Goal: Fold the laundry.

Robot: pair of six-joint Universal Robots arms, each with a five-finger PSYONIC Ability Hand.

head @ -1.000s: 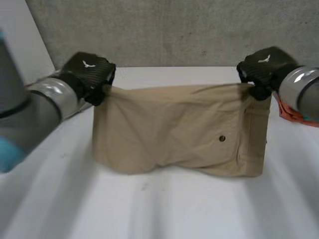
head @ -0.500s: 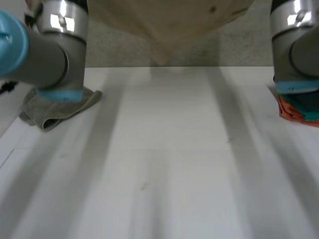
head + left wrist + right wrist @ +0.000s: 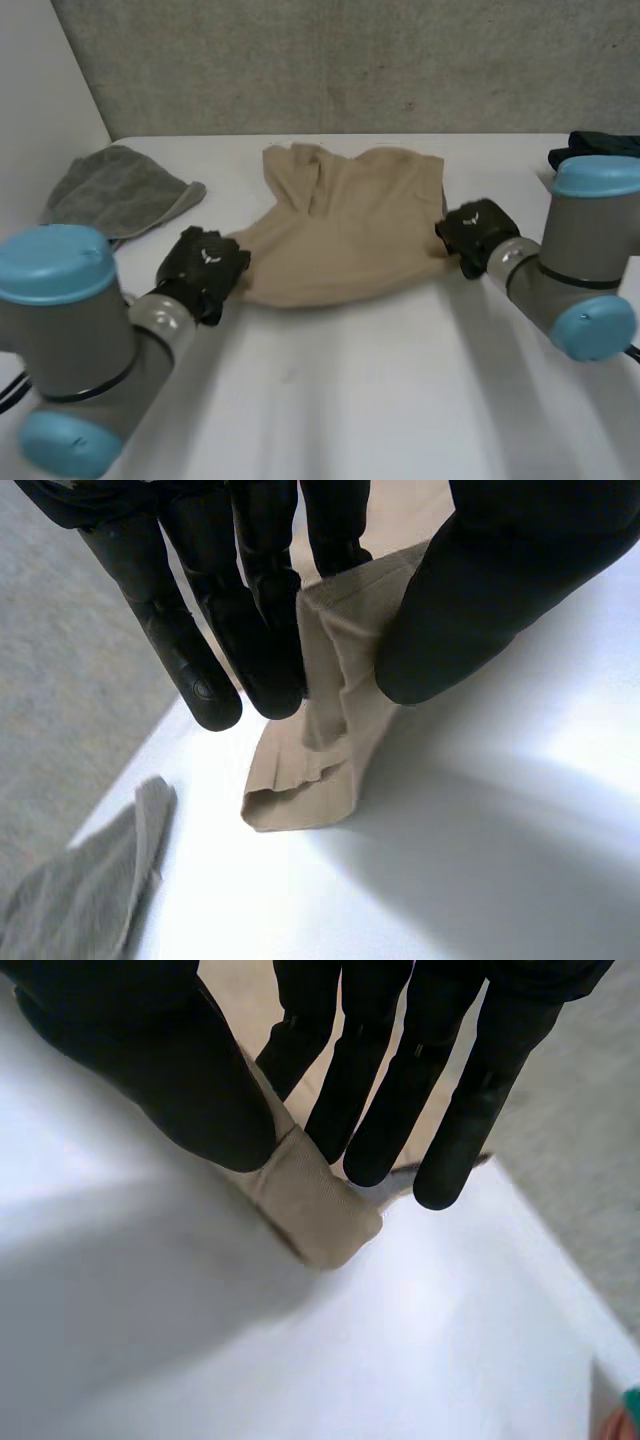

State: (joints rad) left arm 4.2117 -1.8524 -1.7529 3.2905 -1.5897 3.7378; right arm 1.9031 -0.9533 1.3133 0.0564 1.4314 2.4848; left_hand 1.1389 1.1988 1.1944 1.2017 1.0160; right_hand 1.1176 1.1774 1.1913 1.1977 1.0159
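The tan garment [image 3: 340, 230] lies in the middle of the surface [image 3: 380, 400], toward the far edge. The left hand [image 3: 205, 270] pinches its left corner, the right hand [image 3: 475, 232] its right corner. A grey towel [image 3: 115, 190] lies at the far left corner.

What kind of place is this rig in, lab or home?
Probably a lab bench, not a home: bare white table, plain grey wall, and just laundry samples, a tan garment, a grey cloth and a stack of dark, green and orange clothes.

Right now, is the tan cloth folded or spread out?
Spread, not neatly folded: the tan cloth lies rumpled on the table, bunched at its far end; left hand and right hand pinch its near corners.
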